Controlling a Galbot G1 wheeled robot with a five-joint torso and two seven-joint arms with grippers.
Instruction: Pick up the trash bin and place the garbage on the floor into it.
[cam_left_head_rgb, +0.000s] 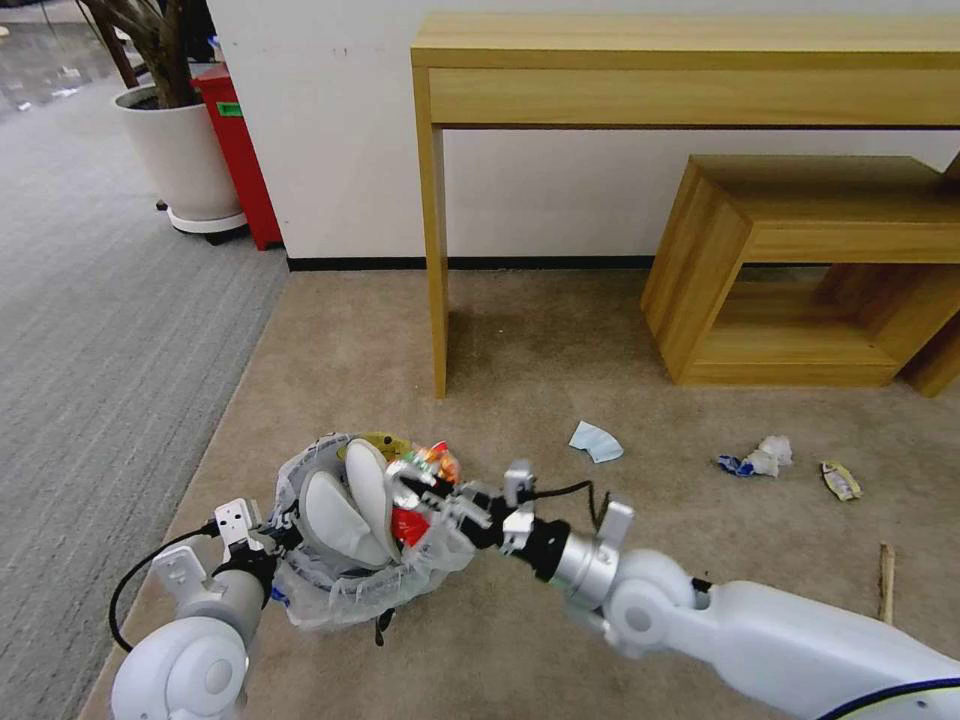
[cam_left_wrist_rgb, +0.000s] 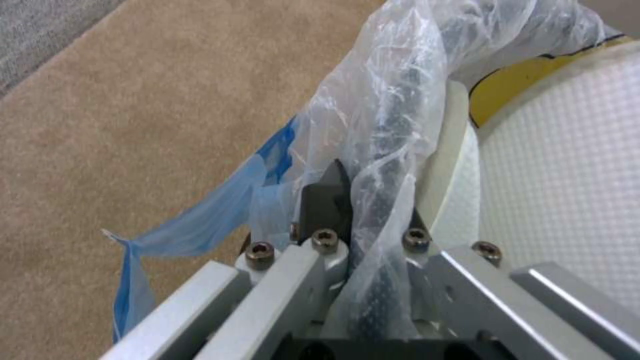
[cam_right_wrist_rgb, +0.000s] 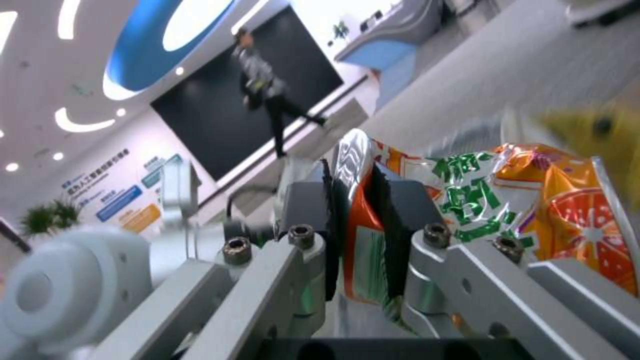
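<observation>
Beige floor (cam_left_head_rgb: 520, 360), left tool (cam_left_wrist_rgb: 363, 200) gripping trash bin (cam_left_head_rgb: 345, 590), right tool (cam_right_wrist_rgb: 357, 200) pinching wrapper (cam_right_wrist_rgb: 533, 200)

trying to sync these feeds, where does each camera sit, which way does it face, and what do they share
Head view: on the head, looking forward and down at the floor; both arms show, left gripper and right gripper at the trash bin.
Left wrist view: on the left wrist, looking along its fingers clamping the bin's rim.
Right wrist view: on the right wrist, tilted upward; its fingers pinch an orange wrapper.
Shared: head and left wrist both show a white slipper.
</observation>
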